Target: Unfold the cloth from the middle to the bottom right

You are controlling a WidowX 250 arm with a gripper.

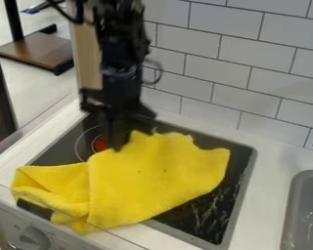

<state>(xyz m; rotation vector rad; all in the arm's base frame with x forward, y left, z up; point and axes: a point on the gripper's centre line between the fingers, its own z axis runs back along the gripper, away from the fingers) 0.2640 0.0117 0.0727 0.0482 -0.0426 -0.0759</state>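
The black gripper (118, 144) hangs down over the stove, its tips at the upper left edge of the yellow cloth (156, 178). Whether it touches or holds the cloth, I cannot tell. Most of the cloth lies spread across the dark stove top, reaching toward the right side. A fold runs down its left part, and the lower left portion is bunched and hangs over the front edge of the counter.
The black stove top (208, 215) shows at the lower right, beside a white counter (267, 180). A grey sink (306, 210) is at the right edge. White wall tiles (218, 63) rise behind, and a stove knob (33, 238) is at the lower left.
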